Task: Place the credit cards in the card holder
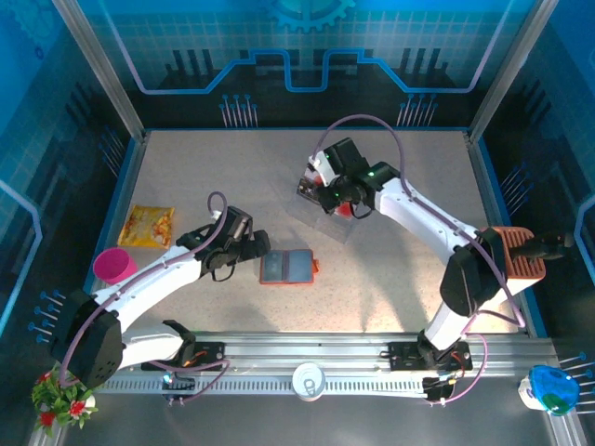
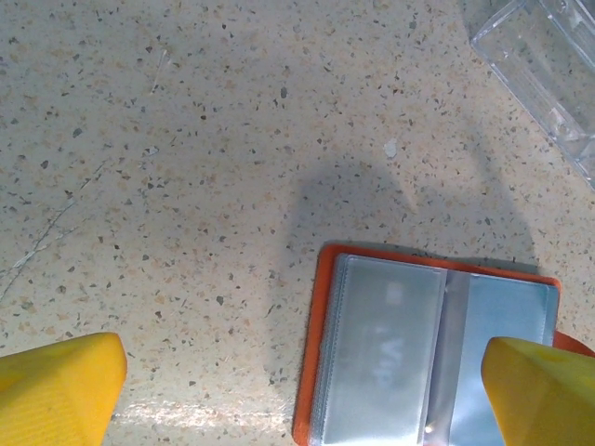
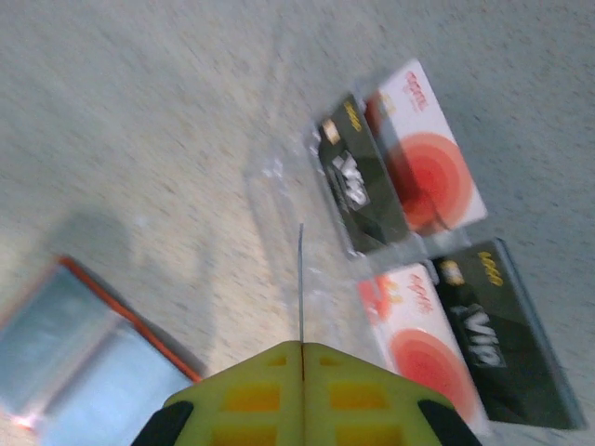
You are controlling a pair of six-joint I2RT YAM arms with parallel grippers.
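The card holder (image 1: 288, 268) lies open on the table, orange-red outside with grey-blue pockets facing up. My left gripper (image 1: 256, 246) hovers open just left of it; in the left wrist view the yellow fingers (image 2: 56, 386) stand wide apart over the card holder (image 2: 428, 353). My right gripper (image 3: 302, 346) is shut on one credit card (image 3: 300, 279), seen edge-on as a thin line. Below it lie several credit cards, black and white-red (image 3: 423, 153), partly in a clear case. The card holder (image 3: 74, 353) lies at lower left of that view.
A clear plastic case (image 2: 548, 46) lies beyond the holder. A yellow snack packet (image 1: 147, 225) and a pink cup (image 1: 113, 266) sit at the left. An orange ribbed basket (image 1: 516, 253) stands at the right edge, and a white cup (image 1: 308, 379) on the front rail.
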